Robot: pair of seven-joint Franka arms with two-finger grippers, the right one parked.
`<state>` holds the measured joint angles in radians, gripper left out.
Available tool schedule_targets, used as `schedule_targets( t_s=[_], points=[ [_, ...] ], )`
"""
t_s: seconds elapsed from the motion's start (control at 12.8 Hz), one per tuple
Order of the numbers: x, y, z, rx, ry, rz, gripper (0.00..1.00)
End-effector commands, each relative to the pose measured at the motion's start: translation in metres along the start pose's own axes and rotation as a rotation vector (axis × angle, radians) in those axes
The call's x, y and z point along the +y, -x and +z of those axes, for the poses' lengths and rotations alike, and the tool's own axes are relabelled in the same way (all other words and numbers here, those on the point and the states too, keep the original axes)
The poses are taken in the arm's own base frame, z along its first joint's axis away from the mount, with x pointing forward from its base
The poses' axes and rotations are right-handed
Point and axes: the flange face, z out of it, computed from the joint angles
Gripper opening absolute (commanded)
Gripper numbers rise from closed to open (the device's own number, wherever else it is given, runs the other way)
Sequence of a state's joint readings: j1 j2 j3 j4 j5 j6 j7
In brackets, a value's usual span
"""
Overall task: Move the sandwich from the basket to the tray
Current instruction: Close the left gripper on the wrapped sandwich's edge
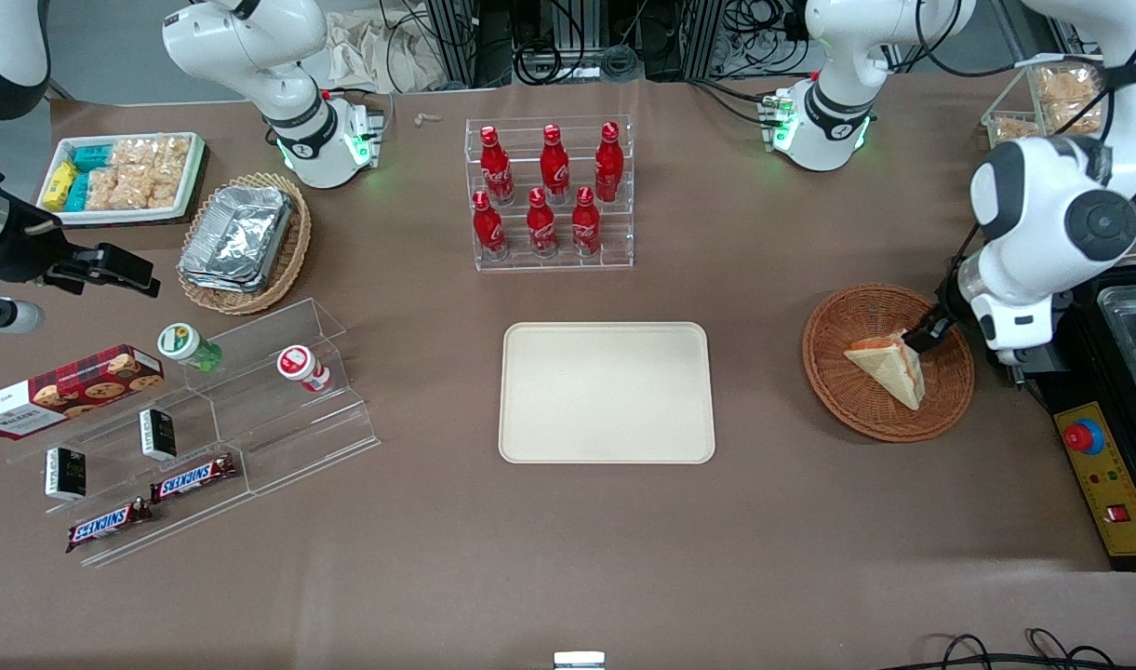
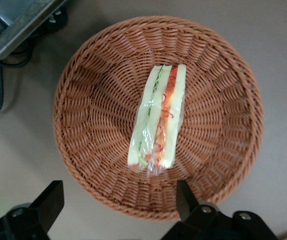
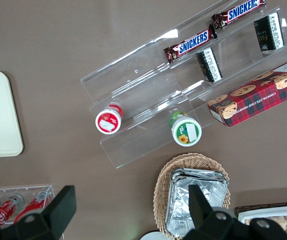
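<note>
Front view, read from left to right across the brown desk (image 1: pixel 568 549). At the middle lies the flat cream-beige rectangular tray with rounded corners and a low rim (image 1: pixel 608 392), with nothing on it. Toward the working arm's end of the desk, well apart from the tray, sits the round, shallow, reddish-brown woven wicker basket (image 1: pixel 833 372). Inside it rests the small triangular wedge of pale white bread, the sandwich (image 1: pixel 888 368), with its red-orange edge showing; the wrist view shows it wrapped in clear film (image 2: pixel 158 117), lying across the basket's middle with the red-orange and green filling turned upward.

Progress, as judged from this arrangement: the task is at its first stage. The sandwich is not yet lifted, so the grasp, the carry across the bare desk between basket and tray, and the release onto the tray all remain to be done.

The working arm's claw (image 1: pixel 930 332) hangs over the basket, still high above the sandwich and near the basket's rim. In the wrist view its two dark fingers (image 2: pixel 186 197) stand wide apart, spread well beyond the sandwich's thickness, above the basket's rim. They appear to touch neither the bread nor the wicker, and the claw holds nothing.
</note>
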<state>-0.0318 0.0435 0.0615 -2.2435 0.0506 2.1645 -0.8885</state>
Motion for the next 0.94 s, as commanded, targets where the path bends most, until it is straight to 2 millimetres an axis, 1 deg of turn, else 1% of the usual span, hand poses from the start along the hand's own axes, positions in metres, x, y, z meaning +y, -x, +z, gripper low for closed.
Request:
schedule_targets(
  t_s=[0.0, 0.08, 0.23, 0.63, 0.7, 0.78, 0.86],
  points=[
    [0.005, -0.007, 0.034, 0.010, -0.028, -0.032, 1.00],
    [0.007, -0.009, 0.053, -0.004, -0.053, -0.027, 1.00],
    [0.012, -0.012, 0.067, 0.011, -0.040, -0.021, 1.00],
    [0.017, -0.014, 0.100, 0.004, -0.052, -0.018, 1.00],
    [0.018, -0.015, 0.106, 0.004, -0.050, -0.017, 0.93],
    [0.020, -0.016, 0.107, 0.014, -0.038, -0.016, 0.67],
    [0.022, -0.017, 0.113, 0.012, -0.039, -0.017, 0.44]
  ],
)
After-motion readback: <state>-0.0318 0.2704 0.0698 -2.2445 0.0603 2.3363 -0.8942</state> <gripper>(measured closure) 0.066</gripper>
